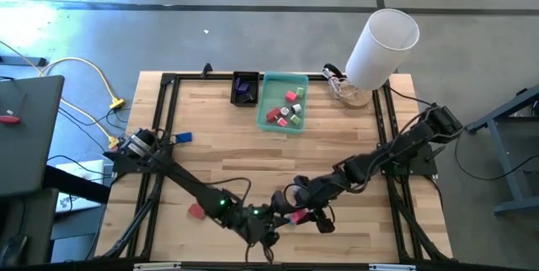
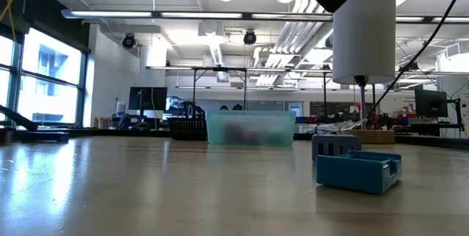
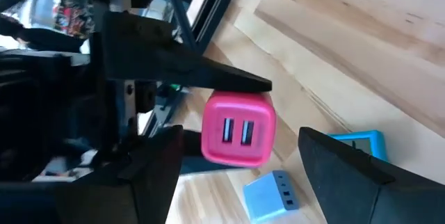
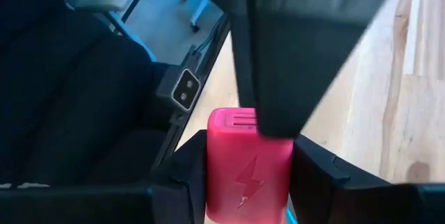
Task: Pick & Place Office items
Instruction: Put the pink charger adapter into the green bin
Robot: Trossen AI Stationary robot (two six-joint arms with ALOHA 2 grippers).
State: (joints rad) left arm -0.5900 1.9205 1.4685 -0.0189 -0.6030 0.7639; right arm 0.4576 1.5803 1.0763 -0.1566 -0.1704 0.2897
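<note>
A pink cube (image 3: 238,128) with two slots on one face and a lightning mark on another (image 4: 247,175) hangs above the table near its front middle. My right gripper (image 4: 249,179), coming from the table's right (image 1: 305,215), is shut on it. My left gripper (image 3: 240,182) comes from the left (image 1: 268,222) and is open. Its fingers stand wide on either side of the cube. Two blue pieces (image 3: 271,196) (image 3: 358,144) lie on the wood below; the low view shows them as a blue piece (image 2: 359,171) and a purple-grey one (image 2: 335,146). My right gripper pinches the pink cube's two opposite sides (image 4: 214,165) between its two fingers, slanting down from the table's right. The cube is lifted clear of the table. My left gripper: one of its fingers (image 4: 299,57) lies across the cube's upper part; whether it touches I cannot tell.
A translucent green tray (image 1: 271,82) with several small pieces and a small black tray (image 1: 236,94) stand at the far middle. A big white cylinder (image 1: 383,48) stands at the far right. A red block (image 1: 196,211) and a blue piece (image 1: 183,137) lie at the left.
</note>
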